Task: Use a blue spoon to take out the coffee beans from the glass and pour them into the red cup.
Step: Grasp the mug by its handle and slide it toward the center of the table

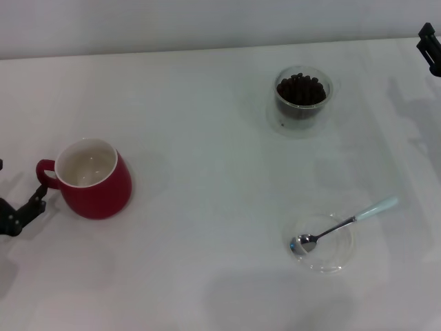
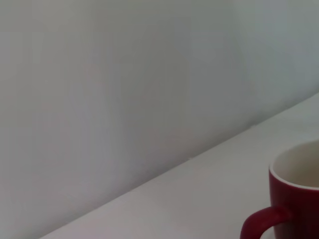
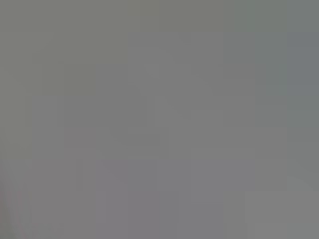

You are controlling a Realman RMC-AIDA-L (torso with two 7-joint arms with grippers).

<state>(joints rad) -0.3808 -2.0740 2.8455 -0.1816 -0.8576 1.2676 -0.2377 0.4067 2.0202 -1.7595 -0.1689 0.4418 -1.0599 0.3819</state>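
Here we see the spoon point(image 1: 344, 225) resting bowl-down in a clear dish point(image 1: 324, 243), near the glass point(image 1: 301, 98) of beans point(image 1: 300, 89); the red cup point(image 1: 89, 178) sits far off, our left gripper point(image 1: 21, 212) beside its handle, the right gripper point(image 1: 431, 47) beyond the glass; the left gripper is open, but we cannot tell the right one's fingers.

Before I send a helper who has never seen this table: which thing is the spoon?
On the white table, find the shallow clear dish near the front right. The spoon lies with its metal bowl in that dish; its pale blue handle sets it apart.

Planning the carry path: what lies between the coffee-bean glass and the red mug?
Nothing: bare white table between clear glass tumbler and red ceramic mug, per the head view.
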